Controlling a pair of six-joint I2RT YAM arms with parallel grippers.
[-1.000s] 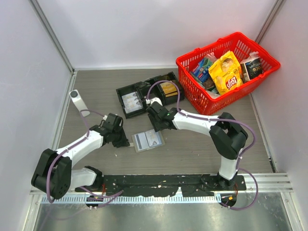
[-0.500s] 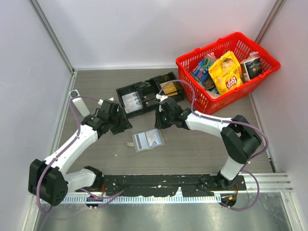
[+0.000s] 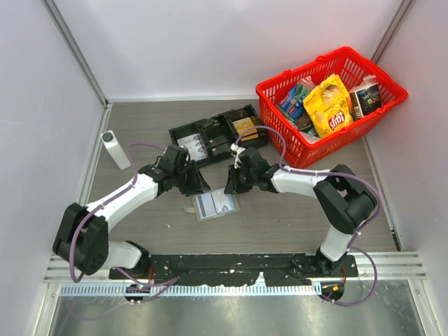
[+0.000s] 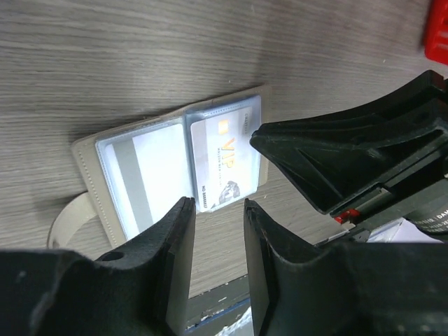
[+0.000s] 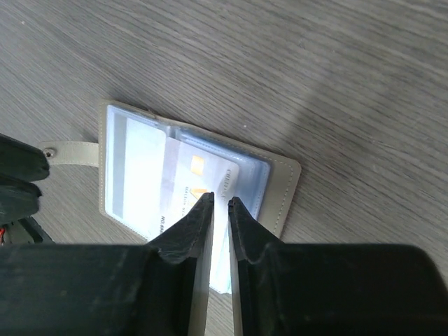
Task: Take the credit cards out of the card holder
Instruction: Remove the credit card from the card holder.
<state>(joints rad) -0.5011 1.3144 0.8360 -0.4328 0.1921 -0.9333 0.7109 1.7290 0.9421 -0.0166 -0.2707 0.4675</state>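
Card holder: lies open and face up on the table, between both pincers. Cards: tucked in its clear sleeves, none out yet. Left pincer: narrow gap, holding nothing, hovering over the holder. Right pincer: almost closed, a slit only, empty, above the right-hand sleeve. Risks, as we judge them: the holder slides across the table if nothing pins it; fingers nip sleeve together with card; a glossy card slips from the grip.

Robot lab cell (white panel walls, metal rail, wood-grain tabletop)
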